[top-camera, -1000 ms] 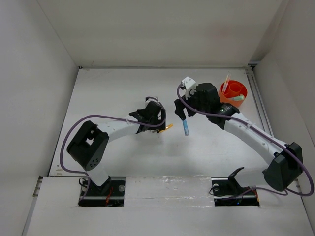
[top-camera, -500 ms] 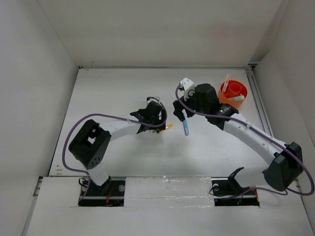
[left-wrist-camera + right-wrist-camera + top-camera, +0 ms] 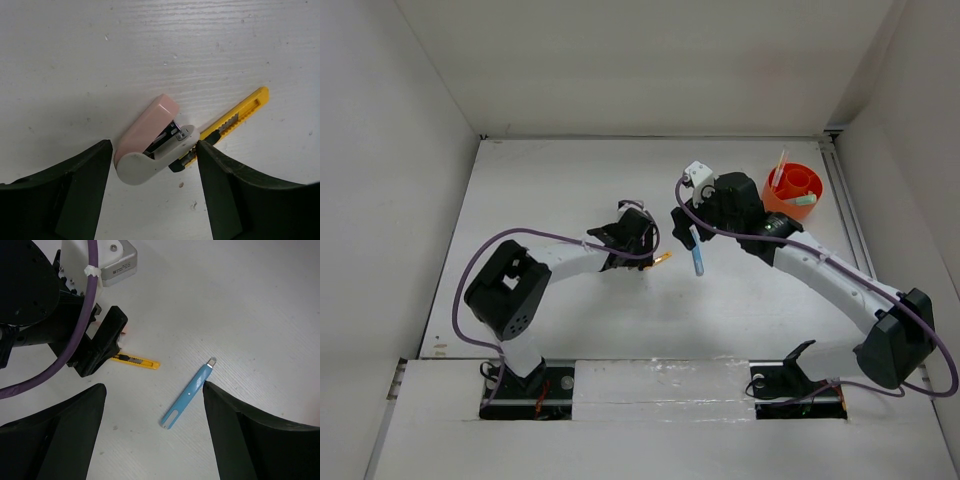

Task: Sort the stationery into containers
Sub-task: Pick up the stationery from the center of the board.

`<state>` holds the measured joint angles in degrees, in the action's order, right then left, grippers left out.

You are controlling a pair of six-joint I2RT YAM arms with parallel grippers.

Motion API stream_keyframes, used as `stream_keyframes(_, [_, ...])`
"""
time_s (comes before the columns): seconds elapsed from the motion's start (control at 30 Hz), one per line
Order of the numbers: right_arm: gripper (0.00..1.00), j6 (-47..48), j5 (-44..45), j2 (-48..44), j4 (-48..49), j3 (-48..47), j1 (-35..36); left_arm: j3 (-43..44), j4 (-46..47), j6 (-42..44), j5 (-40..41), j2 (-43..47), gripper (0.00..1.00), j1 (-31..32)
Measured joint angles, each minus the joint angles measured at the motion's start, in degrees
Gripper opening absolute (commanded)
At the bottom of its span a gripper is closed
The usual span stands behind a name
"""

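Observation:
A pink-and-white stapler [image 3: 148,142] lies on the table between the fingers of my open left gripper [image 3: 152,192], which hovers over it. A yellow-black cutter [image 3: 235,121] touches the stapler's right side and also shows in the top view [image 3: 662,259]. A blue stick [image 3: 189,396] lies flat under my open, empty right gripper [image 3: 154,392], nearer its right finger. It also shows in the top view [image 3: 697,261], just below the right gripper [image 3: 688,232]. The left gripper [image 3: 640,252] hides the stapler there. The orange-red cup [image 3: 802,183] holds pale green, yellow and thin red sticks.
The cup stands at the back right, behind my right wrist. White walls close the table on the left, back and right. The two grippers are close together mid-table, the left one showing in the right wrist view [image 3: 100,347].
Both arms have shifted only slightly; the left arm's elbow has moved a little to the right. The blue stick and the yellow cutter have not moved.

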<state>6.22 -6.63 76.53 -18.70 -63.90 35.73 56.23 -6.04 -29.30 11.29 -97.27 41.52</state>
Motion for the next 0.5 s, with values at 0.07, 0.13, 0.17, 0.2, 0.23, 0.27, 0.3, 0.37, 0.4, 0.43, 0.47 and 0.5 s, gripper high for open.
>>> stream_keyframes(0.07, [0.84, 0.0, 0.0, 0.0, -0.07, 0.04, 0.0, 0.0, -0.39, -0.17, 0.26, -0.57, 0.62, 0.0])
stream_keyframes(0.13, [0.84, 0.0, 0.0, 0.0, 0.0, 0.04, 0.0, 0.0, -0.83, -0.24, 0.52, -1.2, 0.6, 0.0])
stream_keyframes(0.17, [0.84, -0.02, -0.02, 0.0, -0.04, 0.04, 0.0, 0.02, -0.76, -0.26, 0.85, -1.27, 0.6, 0.0])
stream_keyframes(0.2, [0.84, -0.02, 0.0, 0.0, -0.04, 0.04, 0.0, 0.02, -0.9, -0.26, 0.98, -1.27, 0.59, 0.0])
stream_keyframes(0.23, [0.84, -0.02, 0.0, 0.0, -0.04, 0.04, 0.0, 0.02, -0.92, -0.28, 1.14, -1.27, 0.59, 0.0])
stream_keyframes(0.27, [0.84, -0.02, 0.0, 0.0, -0.04, 0.04, 0.0, 0.04, -0.98, -0.31, 1.22, -1.31, 0.59, 0.0])
stream_keyframes(0.3, [0.84, -0.02, -0.02, 0.0, -0.07, 0.04, 0.0, 0.09, -1.01, -0.31, 1.27, -1.33, 0.59, 0.0])
stream_keyframes(0.37, [0.84, -0.02, -0.02, 0.0, -0.04, 0.04, 0.0, 0.42, -1.16, -0.31, 1.44, -1.64, 0.57, 0.0])
stream_keyframes(0.4, [0.84, -0.02, 0.0, 0.0, -0.04, 0.04, 0.0, 0.72, -1.16, -0.33, 1.44, -1.9, 0.56, 0.0])
stream_keyframes(0.43, [0.84, -0.02, 0.0, 0.0, -0.04, 0.04, 0.0, 1.05, -1.25, -0.33, 1.46, -2.14, 0.55, 0.0])
stream_keyframes(0.47, [0.84, -0.02, 0.0, 0.0, -0.04, 0.04, 0.0, 1.33, -1.29, -0.33, 1.42, -2.36, 0.55, 0.0])
stream_keyframes(0.5, [0.84, -0.02, -0.02, 0.0, -0.04, 0.04, 0.0, 1.57, -1.36, -0.31, 1.44, -2.58, 0.54, 0.0])
